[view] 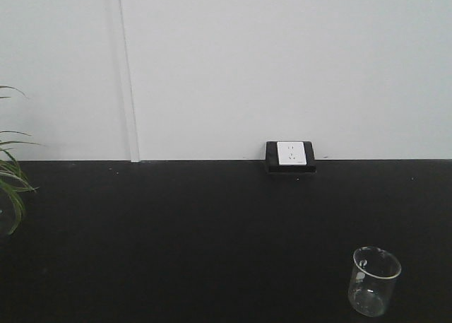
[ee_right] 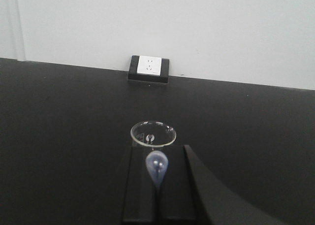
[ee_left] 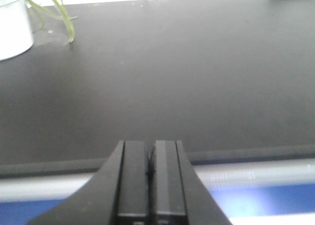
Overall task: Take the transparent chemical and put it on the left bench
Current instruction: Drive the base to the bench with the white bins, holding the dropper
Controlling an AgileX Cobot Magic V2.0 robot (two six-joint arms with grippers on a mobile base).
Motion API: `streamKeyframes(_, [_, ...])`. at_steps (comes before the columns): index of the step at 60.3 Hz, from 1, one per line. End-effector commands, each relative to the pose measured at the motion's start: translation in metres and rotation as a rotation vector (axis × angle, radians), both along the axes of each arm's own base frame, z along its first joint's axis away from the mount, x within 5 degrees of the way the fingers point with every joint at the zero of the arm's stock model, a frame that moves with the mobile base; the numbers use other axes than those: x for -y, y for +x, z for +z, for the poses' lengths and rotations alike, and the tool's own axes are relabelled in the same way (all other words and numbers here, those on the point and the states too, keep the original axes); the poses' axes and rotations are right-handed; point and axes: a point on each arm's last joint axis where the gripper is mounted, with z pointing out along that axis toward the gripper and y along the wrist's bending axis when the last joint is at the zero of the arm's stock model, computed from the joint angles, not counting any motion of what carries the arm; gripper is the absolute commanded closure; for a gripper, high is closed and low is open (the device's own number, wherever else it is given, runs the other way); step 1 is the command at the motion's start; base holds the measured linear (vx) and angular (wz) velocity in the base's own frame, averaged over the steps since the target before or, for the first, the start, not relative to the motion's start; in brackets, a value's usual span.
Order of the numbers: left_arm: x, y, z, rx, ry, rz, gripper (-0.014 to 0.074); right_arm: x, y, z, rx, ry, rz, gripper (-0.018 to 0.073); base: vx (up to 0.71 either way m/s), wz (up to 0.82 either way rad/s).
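Note:
The clear glass beaker [view: 373, 281] stands upright on the black bench [view: 176, 231] at the front right. In the right wrist view the beaker [ee_right: 153, 135] sits just beyond my right gripper [ee_right: 157, 148]. That gripper's jaws are together, with the translucent pipette bulb [ee_right: 156, 166] pinched between them, its round end toward the beaker. My left gripper [ee_left: 151, 148] is shut and empty, over the front edge of the bench [ee_left: 172, 77]. Neither gripper shows in the front view.
A white wall socket on a black block [view: 290, 155] sits against the back wall, also seen in the right wrist view [ee_right: 149, 67]. A white plant pot [ee_left: 12, 25] with green leaves [view: 10, 181] stands at the bench's far left.

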Motion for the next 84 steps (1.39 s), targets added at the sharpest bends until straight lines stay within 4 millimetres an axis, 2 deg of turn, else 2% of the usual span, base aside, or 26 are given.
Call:
streamKeyframes(1, [-0.0002, -0.0015, 0.0027, 0.081, -0.014, -0.001, 0.06, -0.0028, 0.0011, 0.0163, 0.092, 0.005, 0.03, 0.0561, -0.25, 0.07])
streamKeyframes(65, [-0.0002, -0.0015, 0.0027, 0.081, -0.014, -0.001, 0.06, -0.0028, 0.0011, 0.0164, 0.093, 0.005, 0.03, 0.0561, -0.27, 0.06])
streamKeyframes(84, [-0.0002, -0.0015, 0.0027, 0.081, -0.014, -0.001, 0.06, -0.0028, 0.0011, 0.0164, 0.093, 0.005, 0.03, 0.0561, -0.21, 0.29])
